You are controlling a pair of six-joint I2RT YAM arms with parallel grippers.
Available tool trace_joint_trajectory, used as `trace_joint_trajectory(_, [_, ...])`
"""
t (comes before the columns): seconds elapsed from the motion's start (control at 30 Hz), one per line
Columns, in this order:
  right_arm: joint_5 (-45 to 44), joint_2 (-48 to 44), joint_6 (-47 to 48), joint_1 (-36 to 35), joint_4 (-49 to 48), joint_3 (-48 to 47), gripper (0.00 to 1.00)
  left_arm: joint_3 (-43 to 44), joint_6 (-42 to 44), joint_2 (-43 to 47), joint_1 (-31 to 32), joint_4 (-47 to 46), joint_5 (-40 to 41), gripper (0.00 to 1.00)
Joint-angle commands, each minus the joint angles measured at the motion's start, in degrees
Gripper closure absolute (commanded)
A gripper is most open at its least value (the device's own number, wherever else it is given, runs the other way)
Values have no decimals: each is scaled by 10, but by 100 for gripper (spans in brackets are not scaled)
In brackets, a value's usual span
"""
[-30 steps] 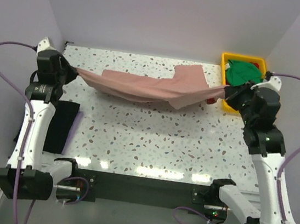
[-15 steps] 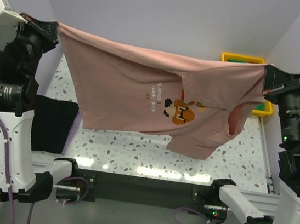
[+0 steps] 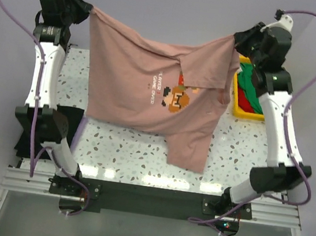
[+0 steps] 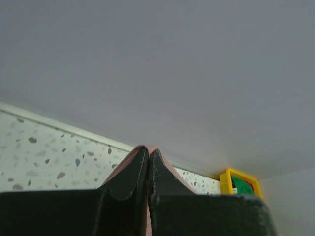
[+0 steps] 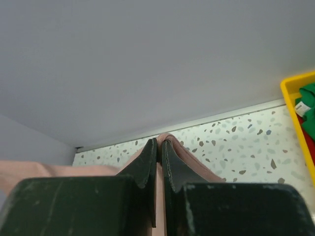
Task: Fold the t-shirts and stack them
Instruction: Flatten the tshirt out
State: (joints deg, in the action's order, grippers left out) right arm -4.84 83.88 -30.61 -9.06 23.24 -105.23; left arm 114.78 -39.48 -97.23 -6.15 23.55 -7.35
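A dusty pink t-shirt [image 3: 133, 85] with an orange-white print hangs spread in the air above the table, held at its two top corners. My left gripper [image 3: 91, 10] is shut on its upper left corner, and pink cloth [image 4: 143, 148] peeks over the tips in the left wrist view. My right gripper [image 3: 236, 40] is shut on the upper right corner, with pink cloth [image 5: 170, 137] wrapped over its tips. A black t-shirt [image 3: 66, 123] lies folded at the table's left edge. Green [image 3: 254, 90] and red [image 3: 246, 102] t-shirts lie in the yellow tray.
The yellow tray [image 3: 241, 113] stands at the table's right side, also in the left wrist view as the tray [image 4: 227, 179] and in the right wrist view as the tray [image 5: 295, 105]. The speckled tabletop [image 3: 130, 152] runs below the hanging shirt. Grey walls enclose the back and sides.
Both arms have lifted the pink t-shirt from a low sagging strip to a hanging spread, then moved back and closer together; its print now faces the camera.
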Motion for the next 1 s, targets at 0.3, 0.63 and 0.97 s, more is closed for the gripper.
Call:
trace_joint_trajectory(0.3, [10,153,-16,6,-132,-228,100,222,-149,-182,-87,-210,-160,100])
trace_joint_trajectory(0.63, [-4,-15,-57,37,-157,145,100,-122,-105,-31,-97,-207,-173,100])
trace_joint_trajectory(0.97, [1,-31,-42,71,-76,389,100,-533,-66,102,-84,-192,-98,100])
